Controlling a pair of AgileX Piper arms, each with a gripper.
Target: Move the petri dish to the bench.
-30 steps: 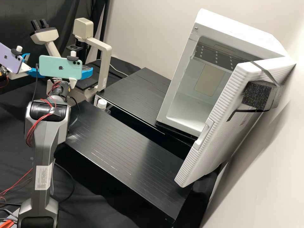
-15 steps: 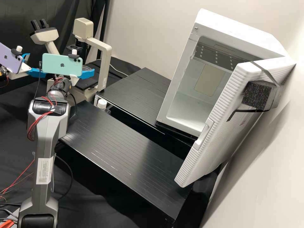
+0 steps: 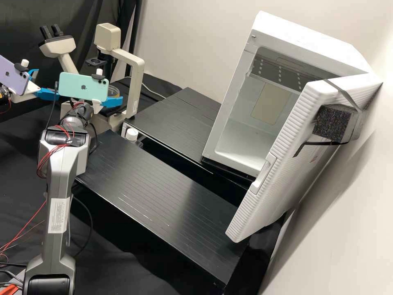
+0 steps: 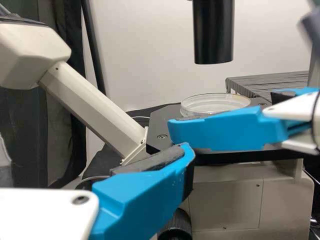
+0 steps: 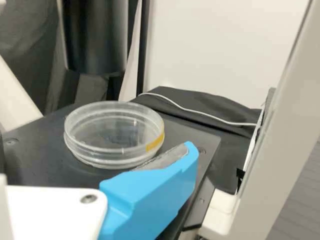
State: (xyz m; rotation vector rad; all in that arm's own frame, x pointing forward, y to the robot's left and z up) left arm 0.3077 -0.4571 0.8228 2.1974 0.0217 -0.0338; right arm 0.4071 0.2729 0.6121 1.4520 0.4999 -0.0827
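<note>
"Blue are the fingers of both grippers. How do they stand on the left one?"

"The left gripper [image 3: 48, 83] is at the left edge of the high view, below the purple phone [image 3: 13, 76], and its fingers are wide apart."

"And the right gripper [image 3: 112, 102]?"

"It is at the microscope [image 3: 135, 78], partly behind the mint phone [image 3: 83, 87] in the high view. Its fingers are also wide apart; the left wrist view has one nearer and one farther. In the right wrist view, one blue finger [image 5: 150, 192] is near the petri dish [image 5: 114, 134]. Whether they touch, one cannot tell."

"Where exactly does the dish rest?"

"It lies flat on the black stage [image 5: 35, 165] of the microscope. It is clear and round, with a yellow mark [image 5: 155, 142] at its side. A dark cylinder [image 5: 95, 35] hangs above the stage."

"What stands around?"

"Two black platforms [image 3: 163, 184] are on the bench, and a bottle with white cap [image 3: 132, 134] is between them. Farther right in the high view is the white cabinet [image 3: 303, 45], whose ribbed door [image 3: 282, 164] is open."
</note>
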